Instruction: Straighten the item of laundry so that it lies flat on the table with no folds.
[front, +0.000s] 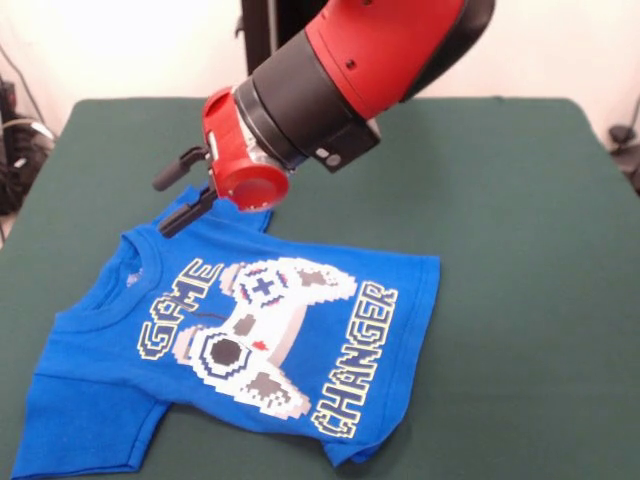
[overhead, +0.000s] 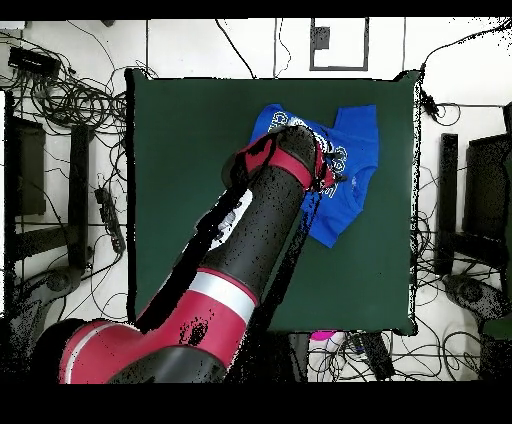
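The bright blue T-shirt (front: 300, 330) lies print up on the green table (front: 500, 200), at the near left in the front view, with its collar to the left. Most of it is spread out. The far sleeve (front: 235, 215) is bunched and the hem corner (front: 350, 450) is turned up. My gripper (front: 160, 207) hangs over the chest lettering, near the collar, its two black fingers (front: 185, 215) apart with nothing between them. The lower finger is above the shirt. In the overhead view my arm hides part of the shirt (overhead: 350, 150). The gripper (overhead: 328, 178) shows there as a red body with small dark tips.
The shirt's lower sleeve (front: 70, 440) reaches the picture's bottom edge in the front view. The black pedestal (front: 255, 30) stands at the table's far side. In the overhead view, cables and equipment (overhead: 70, 100) surround the table (overhead: 180, 150).
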